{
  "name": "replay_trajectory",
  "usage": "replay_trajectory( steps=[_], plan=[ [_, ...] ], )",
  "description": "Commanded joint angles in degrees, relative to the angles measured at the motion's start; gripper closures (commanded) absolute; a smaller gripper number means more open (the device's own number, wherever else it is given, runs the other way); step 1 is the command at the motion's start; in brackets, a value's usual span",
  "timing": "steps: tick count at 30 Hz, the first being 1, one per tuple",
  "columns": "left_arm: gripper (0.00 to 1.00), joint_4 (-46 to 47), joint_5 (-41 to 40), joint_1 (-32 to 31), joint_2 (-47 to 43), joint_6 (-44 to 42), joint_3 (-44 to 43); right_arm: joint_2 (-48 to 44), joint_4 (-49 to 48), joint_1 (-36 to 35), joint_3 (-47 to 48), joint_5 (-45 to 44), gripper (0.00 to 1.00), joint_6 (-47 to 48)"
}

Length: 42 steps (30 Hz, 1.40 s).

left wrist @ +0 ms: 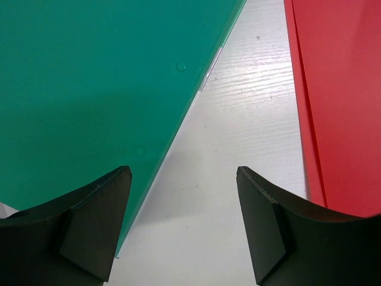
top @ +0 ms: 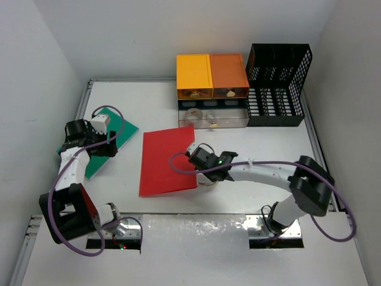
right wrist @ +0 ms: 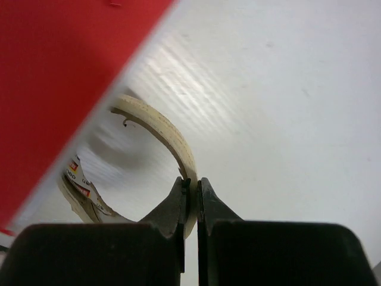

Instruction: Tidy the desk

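Now: my right end effector [right wrist: 190, 189] pinches the tape roll [right wrist: 169, 132], lower centre.
Left end effector [left wrist: 183, 176]: wide, empty.
Next: I'd lift it clear.

Top camera overlooks whole desk [top: 271, 146]; both close wrist cameras share red folder [top: 168, 161]

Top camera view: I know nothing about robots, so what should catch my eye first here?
A bright red folder lies in the middle of the desk, with the right gripper shut on a tape roll at its near right corner. A green folder lies to the left under the open left gripper. Along the far edge stand an orange-and-yellow drawer unit and a black mesh file rack.
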State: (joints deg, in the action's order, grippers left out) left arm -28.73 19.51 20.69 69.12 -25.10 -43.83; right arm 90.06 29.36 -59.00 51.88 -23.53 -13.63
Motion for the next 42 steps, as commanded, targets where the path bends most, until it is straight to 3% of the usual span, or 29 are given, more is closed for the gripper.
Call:
replay_trajectory(
  steps=[1,4,11,14,18,27,37,42],
  plan=[
    [0.3,0.78,1.68,0.41,-0.22,-0.74,-2.4,-6.29,3.24,3.61,-0.81,-6.18,1.0,0.97],
    [0.3,0.61,2.03,0.41,-0.48,-0.91,-2.22,-11.21,2.37,8.45,-1.78,-4.35,1.0,0.53],
    [0.3,0.43,2.55,0.41,-0.39,-0.83,-2.83,-18.43,-10.63,22.76,0.23,1.37,1.0,2.2],
    [0.3,0.17,2.64,0.41,-0.65,-1.09,-2.66,-13.61,-13.45,27.26,5.85,1.21,1.0,4.83],
    [0.3,0.25,2.73,0.41,-1.09,-1.26,-2.13,-2.11,-13.89,29.64,18.22,-1.69,1.0,16.4],
    [0.3,0.78,2.11,0.32,-1.18,-1.35,-1.69,15.4,-25.14,31.14,29.67,-13.3,1.0,39.88],
    [0.3,0.52,2.03,0.41,-1.36,-1.44,-1.43,24.46,-37.09,32.02,28.11,-17.68,1.0,51.59],
    [0.3,0.61,1.94,0.41,-1.36,-1.35,-1.52,26.39,-34.82,33.25,26.79,-14.53,1.0,48.62]
  ],
)
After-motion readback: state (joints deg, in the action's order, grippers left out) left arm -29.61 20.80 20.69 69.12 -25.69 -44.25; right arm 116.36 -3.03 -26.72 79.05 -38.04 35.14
